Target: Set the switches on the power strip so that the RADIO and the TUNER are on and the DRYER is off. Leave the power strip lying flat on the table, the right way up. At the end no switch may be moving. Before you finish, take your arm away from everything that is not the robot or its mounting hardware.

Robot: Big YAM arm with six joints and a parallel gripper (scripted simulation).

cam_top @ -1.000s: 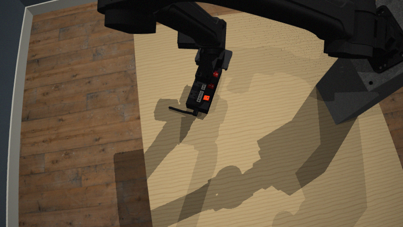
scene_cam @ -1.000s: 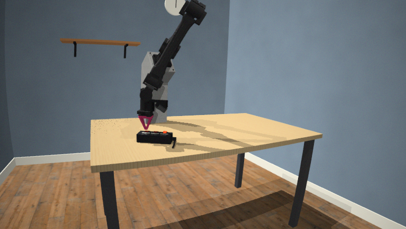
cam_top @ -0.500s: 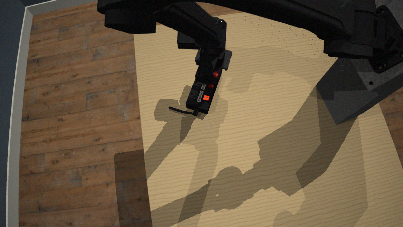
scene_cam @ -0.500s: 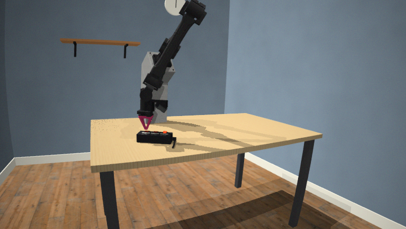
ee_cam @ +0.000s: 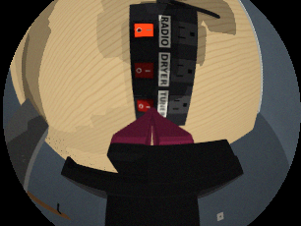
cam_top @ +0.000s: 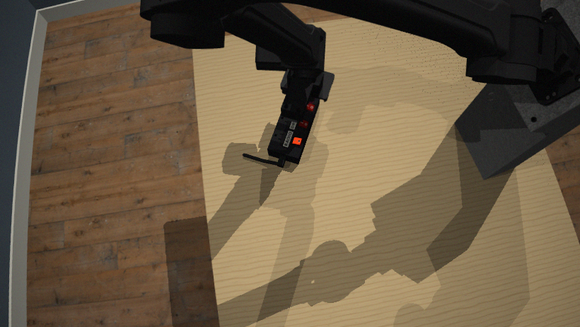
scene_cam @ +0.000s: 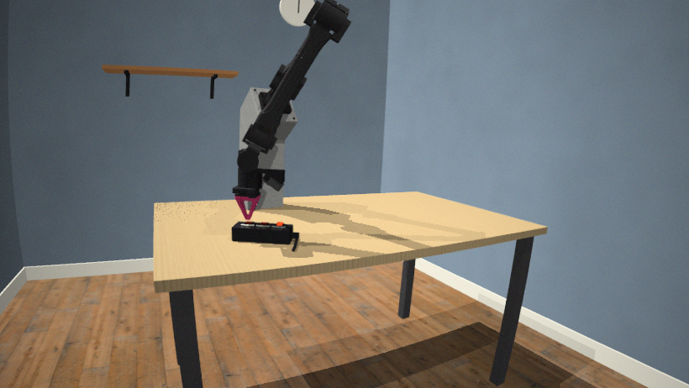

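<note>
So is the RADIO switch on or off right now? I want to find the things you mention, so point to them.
On: the RADIO switch [cam_top: 297, 141] [scene_cam: 280, 223] [ee_cam: 144, 30] glows bright orange; the other two are darker red.

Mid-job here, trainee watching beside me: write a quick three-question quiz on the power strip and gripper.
1. Which switch glows bright orange?
A) TUNER
B) RADIO
C) DRYER

2. True or false: the gripper is clamped on the cord.

3. Fill in: on the power strip, the middle label reads ____.

Key: 1 B; 2 false; 3 DRYER.
</note>
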